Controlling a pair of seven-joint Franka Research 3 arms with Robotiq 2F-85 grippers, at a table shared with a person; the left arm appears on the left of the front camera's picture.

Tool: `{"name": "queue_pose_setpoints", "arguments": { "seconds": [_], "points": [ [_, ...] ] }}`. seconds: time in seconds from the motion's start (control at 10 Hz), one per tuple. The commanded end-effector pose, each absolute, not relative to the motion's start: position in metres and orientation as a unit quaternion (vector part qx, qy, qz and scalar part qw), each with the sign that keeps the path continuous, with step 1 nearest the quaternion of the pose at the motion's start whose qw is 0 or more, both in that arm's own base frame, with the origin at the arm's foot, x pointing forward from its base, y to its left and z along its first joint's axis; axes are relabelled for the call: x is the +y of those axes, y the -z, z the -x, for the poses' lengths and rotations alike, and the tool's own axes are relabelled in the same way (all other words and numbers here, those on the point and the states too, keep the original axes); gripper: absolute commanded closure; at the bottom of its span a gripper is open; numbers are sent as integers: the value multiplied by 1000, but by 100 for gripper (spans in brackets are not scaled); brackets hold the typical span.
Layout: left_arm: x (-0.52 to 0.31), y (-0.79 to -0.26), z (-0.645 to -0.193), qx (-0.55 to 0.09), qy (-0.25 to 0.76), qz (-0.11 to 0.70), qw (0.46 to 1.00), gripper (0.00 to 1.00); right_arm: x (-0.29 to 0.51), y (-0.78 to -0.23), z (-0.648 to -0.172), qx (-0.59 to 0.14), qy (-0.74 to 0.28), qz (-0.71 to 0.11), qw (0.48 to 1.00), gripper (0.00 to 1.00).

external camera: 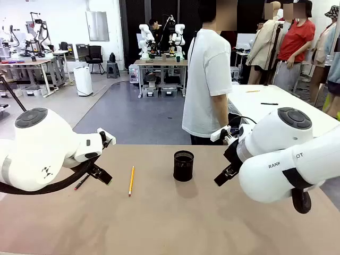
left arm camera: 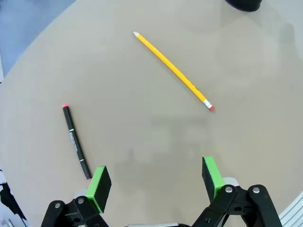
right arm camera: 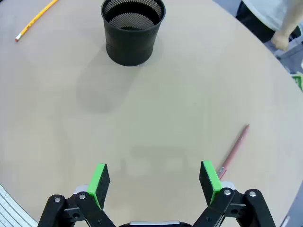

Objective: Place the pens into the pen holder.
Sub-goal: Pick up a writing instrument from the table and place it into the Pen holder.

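The left gripper (left arm camera: 154, 182) and right gripper (right arm camera: 154, 182) hang with jaws spread, empty. The pencil (left arm camera: 173, 71) and black pen (left arm camera: 75, 142) lie toward the table's (external camera: 159, 228) left edge and the dark red pen (right arm camera: 235, 147) toward its right, with the pen holder (right arm camera: 133, 29) between. Such thin, flat-lying shafts may roll away from closing jaws.

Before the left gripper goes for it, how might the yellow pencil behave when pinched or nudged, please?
The yellow pencil looks thin and straight, so probably stiff and light. Lying flat on the smooth table, it may roll if nudged sideways. Being so low, it could slip from the left gripper unless pinched squarely.
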State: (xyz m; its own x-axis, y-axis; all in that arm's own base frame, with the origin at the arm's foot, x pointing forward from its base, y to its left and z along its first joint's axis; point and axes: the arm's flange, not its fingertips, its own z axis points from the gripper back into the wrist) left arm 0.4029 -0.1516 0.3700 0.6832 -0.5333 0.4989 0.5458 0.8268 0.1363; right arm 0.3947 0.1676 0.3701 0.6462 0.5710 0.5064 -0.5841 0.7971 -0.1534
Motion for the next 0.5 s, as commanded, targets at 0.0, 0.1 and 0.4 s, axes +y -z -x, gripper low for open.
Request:
{"name": "queue_pose_setpoints", "arguments": {
  "seconds": [0.0,0.1,0.4],
  "points": [
    [-152,-370,-403,-268,294,12,917,0,168,-371,-395,-275,-318,-12,907,0],
    [-152,-370,-403,-268,294,12,917,0,168,-371,-395,-275,-318,-12,907,0],
    [-152,-370,-403,-268,294,12,917,0,168,-371,-395,-275,-318,-12,907,0]
  ]
}}
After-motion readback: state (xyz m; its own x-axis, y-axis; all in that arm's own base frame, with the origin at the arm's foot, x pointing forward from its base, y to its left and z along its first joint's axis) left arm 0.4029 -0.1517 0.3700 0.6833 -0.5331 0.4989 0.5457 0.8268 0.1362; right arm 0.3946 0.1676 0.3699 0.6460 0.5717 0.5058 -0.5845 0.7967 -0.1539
